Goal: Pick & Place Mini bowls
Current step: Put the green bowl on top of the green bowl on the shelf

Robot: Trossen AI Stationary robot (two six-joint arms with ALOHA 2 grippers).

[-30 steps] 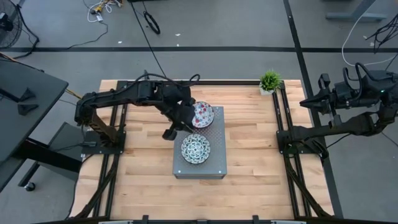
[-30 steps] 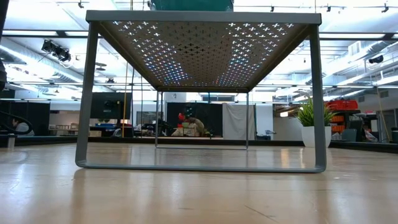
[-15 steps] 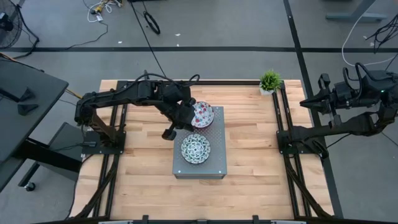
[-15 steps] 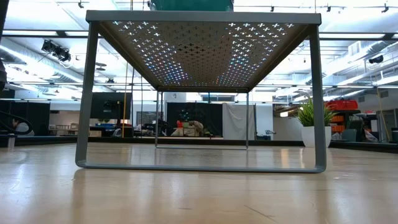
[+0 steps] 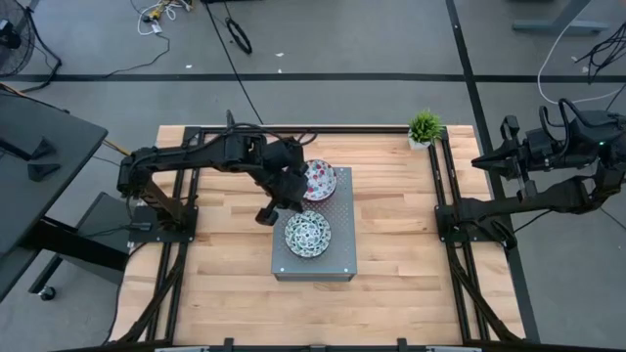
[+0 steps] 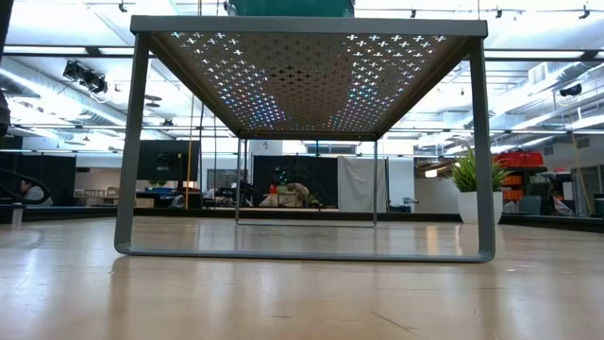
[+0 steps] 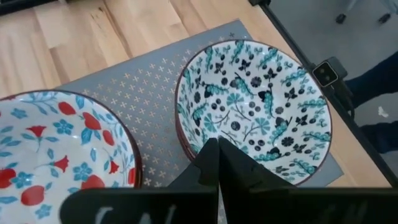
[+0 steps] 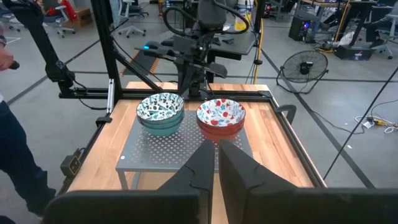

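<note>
Two stacks of mini bowls stand on the grey perforated box (image 5: 323,262). The red floral stack (image 5: 318,180) is toward the far side and the blue-green stack (image 5: 307,234) toward the near side. My left gripper (image 5: 284,203) is over the box's left part, between the two stacks, and it is shut. In the left wrist view its fingertips (image 7: 217,143) lie against the rim of the blue-green bowl (image 7: 252,109), with the red bowl (image 7: 56,149) beside them. My right gripper (image 8: 216,146) is shut and waits off the table's right side. My left gripper's shut fingers point slanting down at the blue-green stack's rim (image 7: 193,146) on its far-left side. I cannot tell whether they touch it.
A small green potted plant (image 5: 424,127) stands at the table's far right corner. The box stands on thin legs (image 6: 132,189) with open space beneath it. Bare wooden table (image 5: 411,254) lies right of and in front of the box. A person's leg (image 8: 18,162) shows beside the table.
My left arm has shifted slightly toward the table's near edge, bringing its gripper closer to the blue-green stack. Both stacks have stayed where they were.
</note>
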